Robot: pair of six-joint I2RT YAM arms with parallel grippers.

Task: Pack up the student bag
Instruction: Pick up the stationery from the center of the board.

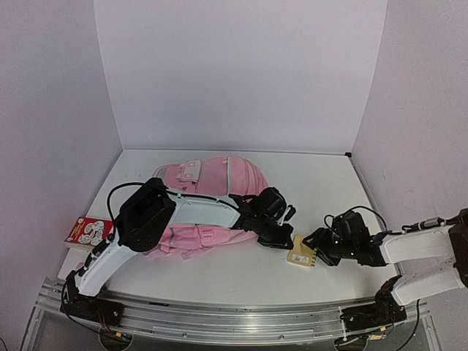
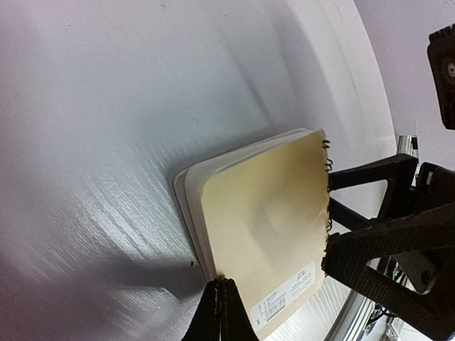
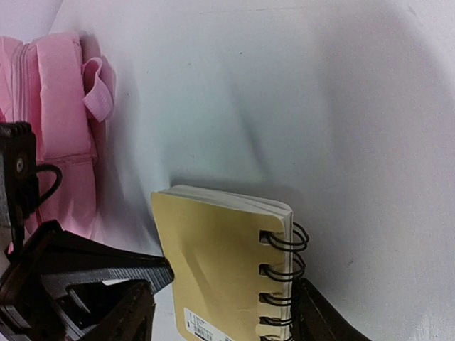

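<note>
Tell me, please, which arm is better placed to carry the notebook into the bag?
Probably the left: its gripper is at the notebook edge and sits beside the bag. The right gripper is at the spiral side, farther away.

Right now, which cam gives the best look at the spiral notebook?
Right wrist: the spiral notebook fills the lower frame, wire coils and barcode label sharp. Left wrist shows its tan cover and page stack, coils mostly at the edge. Top external shows only a small tan square between the two tools.
</note>
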